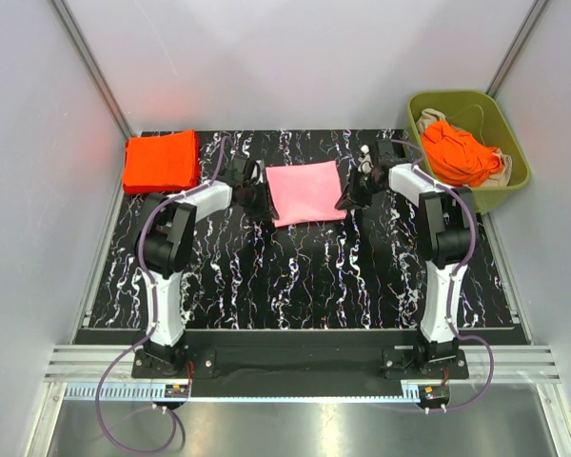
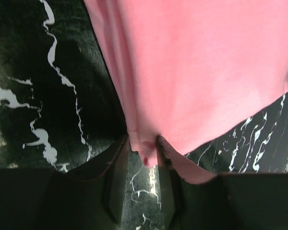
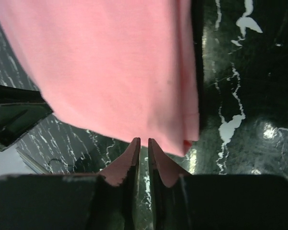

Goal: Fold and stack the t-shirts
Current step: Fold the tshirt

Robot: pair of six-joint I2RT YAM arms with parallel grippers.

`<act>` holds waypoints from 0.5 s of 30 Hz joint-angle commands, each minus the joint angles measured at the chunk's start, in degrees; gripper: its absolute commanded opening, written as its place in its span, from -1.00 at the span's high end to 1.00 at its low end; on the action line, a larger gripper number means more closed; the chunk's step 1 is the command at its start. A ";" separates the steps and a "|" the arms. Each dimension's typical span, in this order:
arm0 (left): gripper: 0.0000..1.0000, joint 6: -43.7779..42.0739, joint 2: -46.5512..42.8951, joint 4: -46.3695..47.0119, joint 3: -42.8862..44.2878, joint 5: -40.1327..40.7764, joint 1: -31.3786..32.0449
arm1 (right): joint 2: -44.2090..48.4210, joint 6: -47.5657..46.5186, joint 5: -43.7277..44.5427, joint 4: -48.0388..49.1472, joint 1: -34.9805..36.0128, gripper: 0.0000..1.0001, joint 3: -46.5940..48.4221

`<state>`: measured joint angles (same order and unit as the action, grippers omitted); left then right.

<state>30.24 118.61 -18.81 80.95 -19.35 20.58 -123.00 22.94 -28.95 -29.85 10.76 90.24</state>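
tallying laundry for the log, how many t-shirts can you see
3 at least: folded orange-red t-shirt at the table's far left, pink t-shirt folded mid-table, crumpled orange-red t-shirt in the olive-green bin. More may hide in the folded pile or bin.

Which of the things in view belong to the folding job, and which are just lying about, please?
Job: pink t-shirt, lying between left gripper and right gripper; folded orange-red t-shirt, back left; crumpled orange-red t-shirts.
Lying about: olive-green bin holding them; beige cloth in it.
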 commanded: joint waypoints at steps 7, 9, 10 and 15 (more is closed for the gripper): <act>0.24 1.40 -15.15 -3.78 -3.60 -0.86 -1.15 | 1.64 5.71 -7.86 5.23 7.24 0.70 7.48; 0.22 1.05 -18.65 -3.87 -5.87 -1.47 -1.77 | -3.02 7.81 -10.94 6.29 8.30 0.76 12.14; 0.22 1.05 -19.72 -3.87 -6.67 -2.00 -2.12 | -4.51 8.61 -12.26 6.73 8.92 0.82 13.46; 0.18 0.52 -24.82 -3.34 -11.77 -2.27 -3.44 | -13.12 11.16 -12.71 9.80 10.24 0.91 16.11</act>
<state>31.05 96.01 -22.81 71.66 -20.45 17.82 -131.39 30.94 -38.83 -22.04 21.08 105.30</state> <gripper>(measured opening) 0.407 0.054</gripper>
